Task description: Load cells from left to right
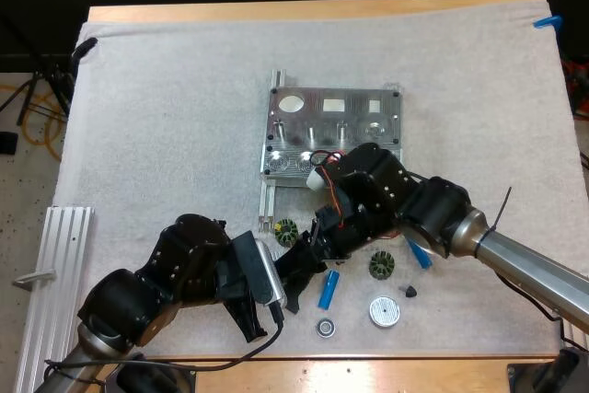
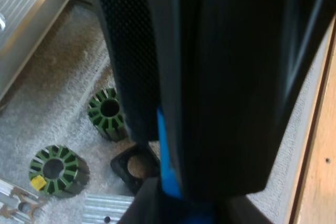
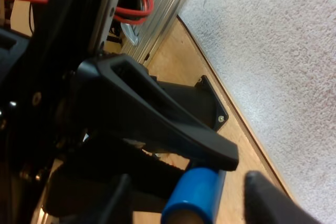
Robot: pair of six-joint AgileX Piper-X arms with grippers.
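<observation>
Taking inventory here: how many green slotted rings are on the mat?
2. One green ring sits just in front of the metal fixture, by its rail; the other lies beside the right arm, near the round white part. The arms may hide more.

Fixture and loose cells on the white mat (image 1: 166, 117).
Metal fixture (image 1: 304, 126) lies flat at mid-mat: a silver plate with round and square openings along its far row, round recesses along the near edge, and two rails running nearward. Blue cell (image 1: 329, 290) lies on its side, nearer than the fixture and apart from it, slightly tilted. Blue piece (image 1: 419, 255), partly hidden, lies to its right.
</observation>
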